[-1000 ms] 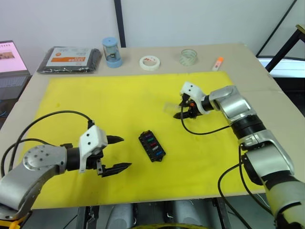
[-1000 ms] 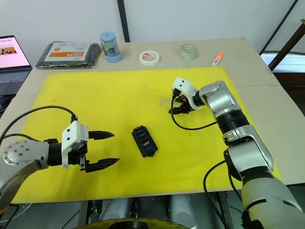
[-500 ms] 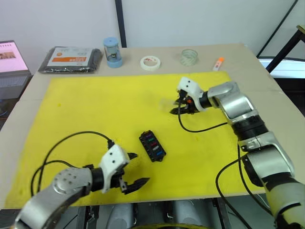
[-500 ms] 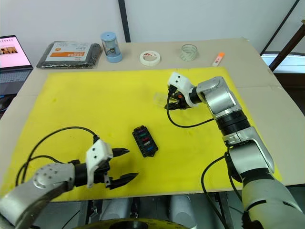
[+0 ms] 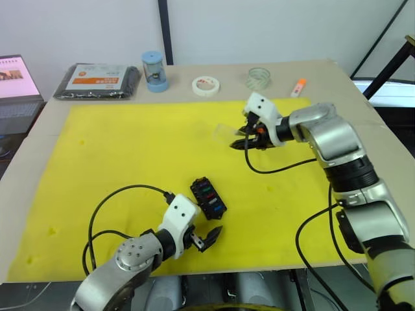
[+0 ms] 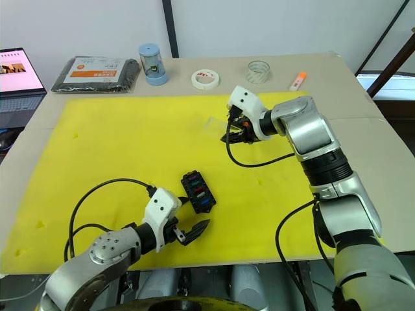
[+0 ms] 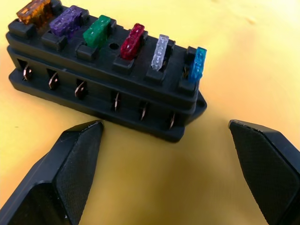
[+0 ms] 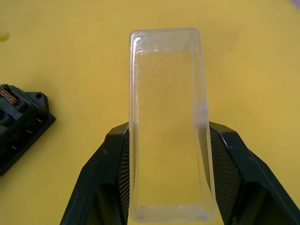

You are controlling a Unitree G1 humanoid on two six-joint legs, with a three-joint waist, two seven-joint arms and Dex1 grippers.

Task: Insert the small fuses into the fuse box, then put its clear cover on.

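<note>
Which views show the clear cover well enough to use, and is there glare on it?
Right wrist view: the clear cover is sharp, edges plainly outlined, faint sheen along its rim, held in the right pincer. Eye views: it is a pale, barely visible patch against the yellow mat. Left wrist view: fuse box crisp, lighting even.

You have open yellow mat [image 5: 130, 149] on every side of the fuse box [image 5: 207, 198], except where the left hand [image 5: 202, 236] sits just beside its near end with fingers spread. The right hand [image 6: 228, 133], clamped on the clear cover [image 8: 168, 131], hangs over bare mat well apart from the box. The tape rolls [image 5: 205, 84], blue cylinder [image 5: 153, 70] and black packet [image 5: 97, 81] line the worktop's far edge.
</note>
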